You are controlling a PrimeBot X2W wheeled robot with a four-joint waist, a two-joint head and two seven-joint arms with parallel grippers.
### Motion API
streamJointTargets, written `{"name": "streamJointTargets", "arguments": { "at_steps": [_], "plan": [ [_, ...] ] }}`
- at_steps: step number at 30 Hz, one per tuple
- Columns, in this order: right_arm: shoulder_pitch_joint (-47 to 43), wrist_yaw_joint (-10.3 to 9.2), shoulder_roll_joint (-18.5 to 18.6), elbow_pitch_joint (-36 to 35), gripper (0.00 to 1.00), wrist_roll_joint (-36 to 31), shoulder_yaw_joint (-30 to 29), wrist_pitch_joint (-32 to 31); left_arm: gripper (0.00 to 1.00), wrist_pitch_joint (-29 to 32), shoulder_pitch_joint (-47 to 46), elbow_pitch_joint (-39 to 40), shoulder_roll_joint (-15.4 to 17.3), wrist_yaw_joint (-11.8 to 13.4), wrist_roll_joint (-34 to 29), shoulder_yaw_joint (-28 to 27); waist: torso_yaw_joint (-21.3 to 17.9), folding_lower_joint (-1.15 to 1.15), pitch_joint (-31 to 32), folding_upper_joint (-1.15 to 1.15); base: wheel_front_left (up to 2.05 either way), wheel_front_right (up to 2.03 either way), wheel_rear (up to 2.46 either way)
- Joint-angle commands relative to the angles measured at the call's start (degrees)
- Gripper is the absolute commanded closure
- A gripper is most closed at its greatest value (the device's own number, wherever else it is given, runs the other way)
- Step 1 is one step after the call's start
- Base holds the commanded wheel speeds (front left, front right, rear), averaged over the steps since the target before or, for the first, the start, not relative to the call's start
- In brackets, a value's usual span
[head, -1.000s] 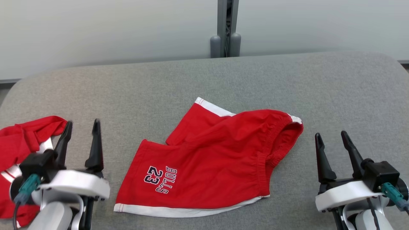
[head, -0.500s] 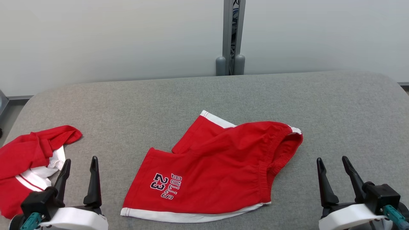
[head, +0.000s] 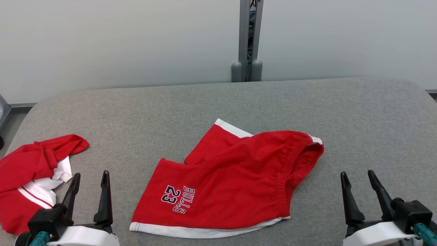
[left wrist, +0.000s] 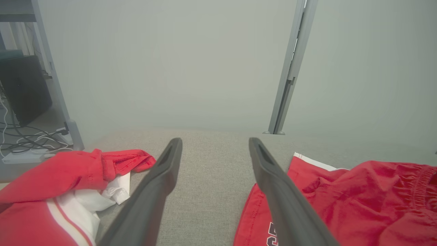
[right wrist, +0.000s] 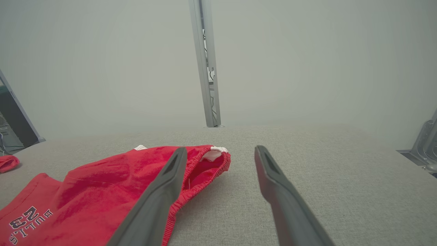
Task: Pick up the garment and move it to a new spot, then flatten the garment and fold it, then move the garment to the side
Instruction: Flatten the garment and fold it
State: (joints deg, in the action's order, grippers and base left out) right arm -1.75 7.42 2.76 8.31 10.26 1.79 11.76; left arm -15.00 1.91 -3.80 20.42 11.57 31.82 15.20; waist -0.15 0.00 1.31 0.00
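Two red clothes lie on the gray table (head: 358,112): Bulls shorts (head: 232,181) in the middle, a crumpled red-and-white garment (head: 30,171) at the left edge. The left gripper (head: 91,175) and right gripper (head: 356,173) are wide open, empty. Since before, the camera moved; the shorts lie the same.

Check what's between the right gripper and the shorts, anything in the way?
Nothing. The head view shows a bare strip of grey tabletop between the right gripper and the waistband end of the shorts.

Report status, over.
Left jaws, right jaws: open, empty. Red shorts rumpled at centre of grey table, untouched. Second red garment lies left, apart; nothing blocking.
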Motion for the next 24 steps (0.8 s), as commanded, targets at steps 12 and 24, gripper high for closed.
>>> {"name": "streamJointTargets", "arguments": {
  "at_steps": [12,24],
  "plan": [
    [-1.5,0.13,0.8,0.5,0.0,-0.2,6.0,-4.1,0.0,7.8,-0.6,-3.6,-0.3,-2.7,2.6,3.5,0.6,0.0,-1.2,0.0,0.0,0.0,0.0],
    [0.6,0.13,6.0,4.7,0.0,1.8,19.0,-8.0,0.0,18.3,-3.0,-9.7,-1.2,-6.9,9.2,5.7,1.1,0.0,-6.9,0.0,0.0,0.0,0.0]
  ]
}}
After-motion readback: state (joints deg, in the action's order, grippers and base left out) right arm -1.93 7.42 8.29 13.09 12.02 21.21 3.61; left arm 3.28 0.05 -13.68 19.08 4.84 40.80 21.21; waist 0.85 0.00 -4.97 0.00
